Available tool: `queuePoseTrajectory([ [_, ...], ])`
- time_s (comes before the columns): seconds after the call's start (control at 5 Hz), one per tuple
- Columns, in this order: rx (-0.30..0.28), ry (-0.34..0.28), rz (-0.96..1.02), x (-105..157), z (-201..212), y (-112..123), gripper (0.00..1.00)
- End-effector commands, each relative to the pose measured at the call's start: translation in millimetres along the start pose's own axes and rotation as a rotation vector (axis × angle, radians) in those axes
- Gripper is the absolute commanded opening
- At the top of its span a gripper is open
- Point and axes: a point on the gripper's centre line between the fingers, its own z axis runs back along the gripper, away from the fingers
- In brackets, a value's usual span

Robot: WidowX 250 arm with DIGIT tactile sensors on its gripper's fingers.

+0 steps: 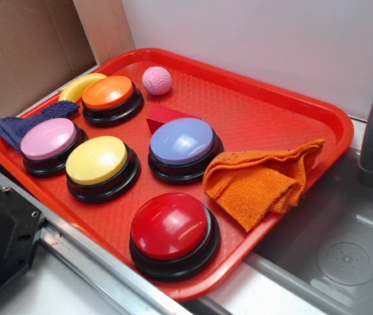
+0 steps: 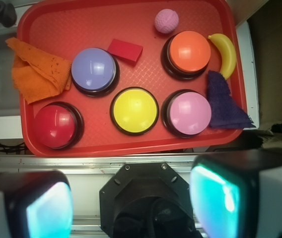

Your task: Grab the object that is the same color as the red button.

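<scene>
Five dome buttons crowd the red tray in the exterior view, and they hide a good deal: the dark-red block shows only its upper part, a sloping top face and a short side, because the purple button stands in front of its lower edge, so its full shape is hard to read here. It lies between that purple button and the orange button, below the pink dimpled ball, and its colour matches the glossy dome of the red button at the tray's near edge. A yellow banana is partly covered by the orange button, and a dark blue cloth is tucked behind the pink button; the yellow button and an orange cloth sit in plain sight. Only dark bits of the arm appear, at the left edge, in this view. From the wrist view the whole block shows as a flat-faced, dark-red piece lying free on the tray, just beside the purple button and well apart from the red button in the lower left corner. The gripper hangs high above, outside the tray's near rim, its two fingers blurred and cut off by the frame, spread wide with nothing between them
</scene>
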Motion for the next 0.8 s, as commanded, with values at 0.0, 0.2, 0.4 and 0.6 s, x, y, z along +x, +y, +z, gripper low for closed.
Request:
queuePoseTrajectory([
  [0.0,0.0,0.0,0.0,0.0,0.0,0.0,1.0],
  [0.2,0.015,-0.028,-0.06,14.9,-10.6,4.8,1.0],
  [0.4,0.045,-0.07,-0.122,30.8,-25.6,8.9,1.0],
  [0.6,0.044,-0.094,-0.239,51.2,-47.0,16.4,1.0],
])
